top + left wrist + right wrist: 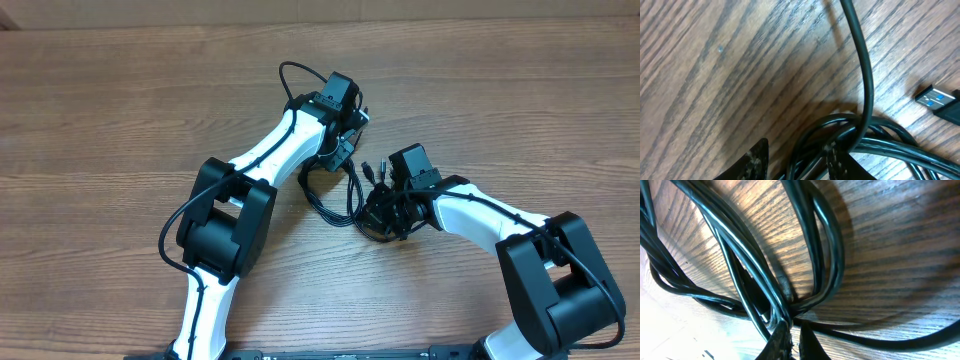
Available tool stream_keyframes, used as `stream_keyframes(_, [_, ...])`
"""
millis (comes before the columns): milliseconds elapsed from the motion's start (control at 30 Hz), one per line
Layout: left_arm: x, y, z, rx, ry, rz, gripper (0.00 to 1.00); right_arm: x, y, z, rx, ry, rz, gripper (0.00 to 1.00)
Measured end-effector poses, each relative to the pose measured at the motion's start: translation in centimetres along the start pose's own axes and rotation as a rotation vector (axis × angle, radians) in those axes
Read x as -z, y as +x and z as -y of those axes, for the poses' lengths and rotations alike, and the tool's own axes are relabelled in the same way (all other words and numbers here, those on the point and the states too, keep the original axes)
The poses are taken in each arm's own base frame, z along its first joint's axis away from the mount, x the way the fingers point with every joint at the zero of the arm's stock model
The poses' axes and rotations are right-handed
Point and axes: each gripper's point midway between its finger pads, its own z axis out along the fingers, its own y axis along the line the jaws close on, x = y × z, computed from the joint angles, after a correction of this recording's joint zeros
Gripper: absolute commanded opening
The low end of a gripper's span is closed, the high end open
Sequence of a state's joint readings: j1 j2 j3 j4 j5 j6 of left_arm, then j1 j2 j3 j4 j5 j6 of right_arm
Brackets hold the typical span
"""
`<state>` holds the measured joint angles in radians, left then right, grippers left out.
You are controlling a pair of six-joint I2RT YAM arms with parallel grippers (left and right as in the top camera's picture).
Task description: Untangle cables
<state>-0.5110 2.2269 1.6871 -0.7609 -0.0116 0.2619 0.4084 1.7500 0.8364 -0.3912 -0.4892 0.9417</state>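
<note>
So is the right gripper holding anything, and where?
Yes: the right gripper pinches the thin black cables where their strands bunch together.

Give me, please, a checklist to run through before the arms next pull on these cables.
1. Right gripper shut on cables: ok.
2. Left gripper clamped on a strand: not ok, jaws stand apart.
3. Cables separated: not ok, loops cross in one bundle.
4. USB plug lying clear of the loops on the table: not ok, it sticks out of the bundle beside the right gripper.
5. Which strand belongs to which cable: cannot tell.
</note>
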Motion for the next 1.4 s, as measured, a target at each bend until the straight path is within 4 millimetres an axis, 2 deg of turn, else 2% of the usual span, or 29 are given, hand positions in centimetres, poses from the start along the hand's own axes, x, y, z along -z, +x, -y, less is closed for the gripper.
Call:
stream_keyframes(433, [0.0, 0.1, 0.3, -0.010, 0.003, -0.006, 0.39, 0.0, 0.0, 0.0, 0.000, 0.000, 0.000, 0.05])
stream_keyframes(1167, [0.1, -2.2, 0.1, -0.016, -0.017, 0.084, 0.37, 0.0, -0.1, -0.1, 0.002, -0.002, 0.004, 0.05])
stream_keyframes(1400, [-0.8, -2.9, 0.4, -0.021, -0.013, 0.106, 0.38, 0.0, -0.1, -0.1, 0.003, -0.001, 0.005, 0.05])
